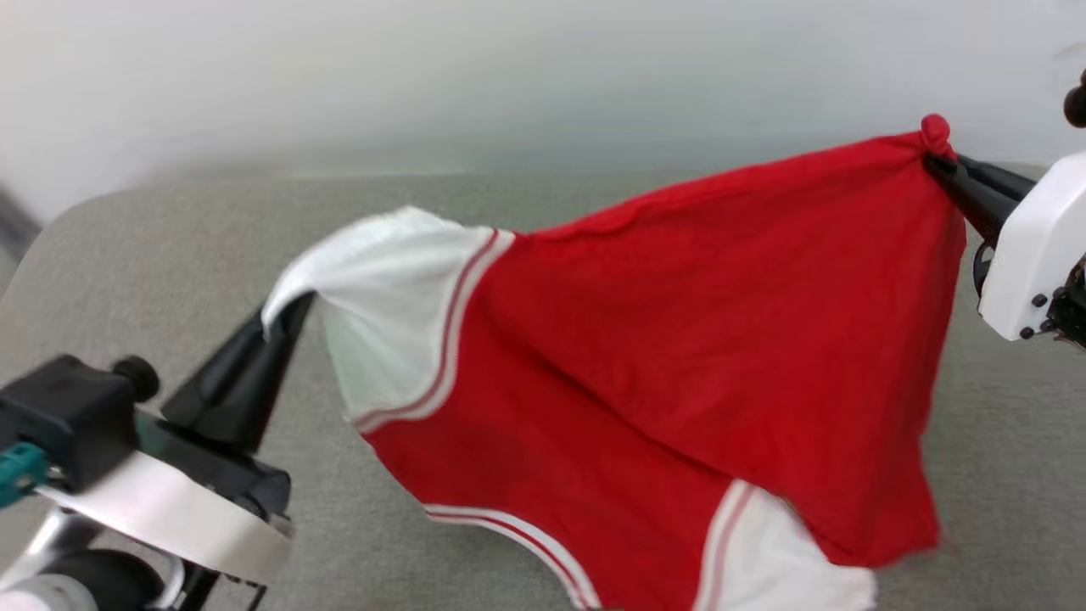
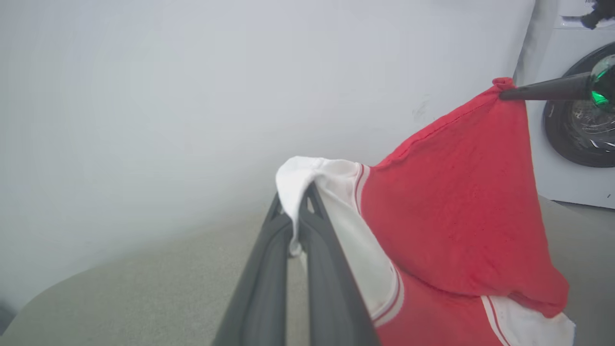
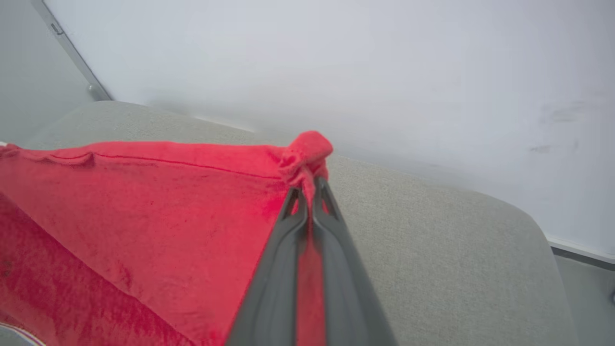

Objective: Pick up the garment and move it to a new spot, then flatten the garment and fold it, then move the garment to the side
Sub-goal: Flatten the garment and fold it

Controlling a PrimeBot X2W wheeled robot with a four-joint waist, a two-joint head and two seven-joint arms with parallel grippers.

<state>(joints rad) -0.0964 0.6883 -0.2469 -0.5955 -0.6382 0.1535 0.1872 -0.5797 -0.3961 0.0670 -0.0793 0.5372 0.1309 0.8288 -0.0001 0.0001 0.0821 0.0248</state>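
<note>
The garment (image 1: 679,339) is a red T-shirt with white sleeves and striped trim, hanging stretched between both grippers above a grey table (image 1: 170,246). My left gripper (image 1: 284,310) is shut on the edge of a white sleeve (image 1: 399,297) at the left. My right gripper (image 1: 937,161) is shut on a bunched red corner at the upper right. In the left wrist view the fingers (image 2: 317,230) pinch the white sleeve (image 2: 307,178), and the other gripper (image 2: 504,93) holds the red corner. In the right wrist view the fingers (image 3: 331,221) clamp a red knot of the garment (image 3: 307,151). No lettering is visible.
The grey fabric-covered table (image 3: 432,240) lies under the garment, with a pale wall (image 1: 509,76) behind it. A washing machine with a dark round door (image 2: 576,125) stands beyond the table's right end. The second white sleeve (image 1: 789,552) hangs low near the front.
</note>
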